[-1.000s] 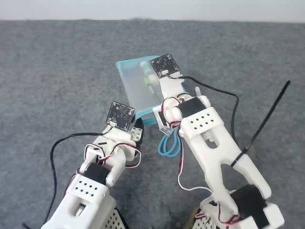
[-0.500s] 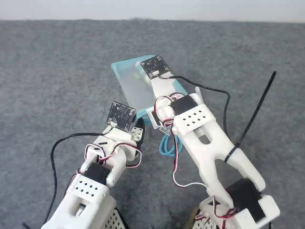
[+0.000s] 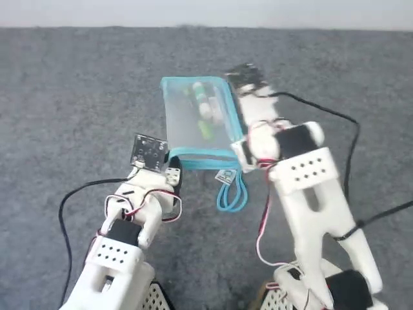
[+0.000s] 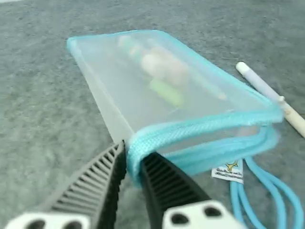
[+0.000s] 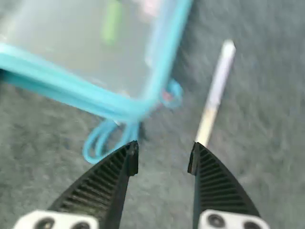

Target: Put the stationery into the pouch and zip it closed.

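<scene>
My left gripper (image 4: 132, 160) is clenched on the near zip corner of the pouch (image 4: 157, 90). I judge the pouch thin, floppy and light, so that stiffer woven edge is the place to hold. The pen (image 5: 217, 90) lies just ahead of my right gripper (image 5: 162, 155), whose fingers are spread. It looks light, rigid and apt to roll, so I'd pinch its middle. Since 1 second ago the right gripper has swung off the pouch to its side.

Beyond the left gripper (image 4: 133, 155)'s fingers (image 4: 102, 183), stationery (image 4: 164, 90) inside the pouch (image 4: 109, 90) blurs into pale green and pink shapes, kinds untellable.
</scene>
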You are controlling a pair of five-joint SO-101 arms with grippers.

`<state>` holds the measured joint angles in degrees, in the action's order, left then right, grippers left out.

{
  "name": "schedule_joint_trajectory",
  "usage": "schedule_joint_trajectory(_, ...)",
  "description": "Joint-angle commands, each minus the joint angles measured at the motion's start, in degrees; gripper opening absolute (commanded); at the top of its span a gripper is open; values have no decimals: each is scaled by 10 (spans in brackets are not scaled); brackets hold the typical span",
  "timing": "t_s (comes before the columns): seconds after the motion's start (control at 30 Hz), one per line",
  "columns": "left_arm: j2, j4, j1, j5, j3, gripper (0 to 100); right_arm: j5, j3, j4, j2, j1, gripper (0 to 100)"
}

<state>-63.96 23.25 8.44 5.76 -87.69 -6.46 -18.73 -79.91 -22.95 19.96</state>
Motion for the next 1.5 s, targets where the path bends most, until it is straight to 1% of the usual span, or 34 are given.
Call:
schedule_joint_trajectory(0.0,-13,-16,-25,-4,23,12,-21,-60,16,-29,-37,180)
schedule_joint_trajectory(0.2,-13,-17,-51,-4,15,12,-28,-164,106,-29,-67,180)
schedule_joint_trajectory(0.37,-13,-17,-50,-40,13,12,-27,-221,171,-31,-68,180)
schedule_joint_trajectory(0.47,-13,-17,-47,-41,12,12,-24,-258,211,-29,-68,180)
schedule_joint_trajectory(0.57,-13,-17,-46,-41,12,12,-4,-290,252,-29,-65,180)
schedule_joint_trajectory(1.47,-13,-17,-46,-41,11,12,-1,-295,258,-29,-65,180)
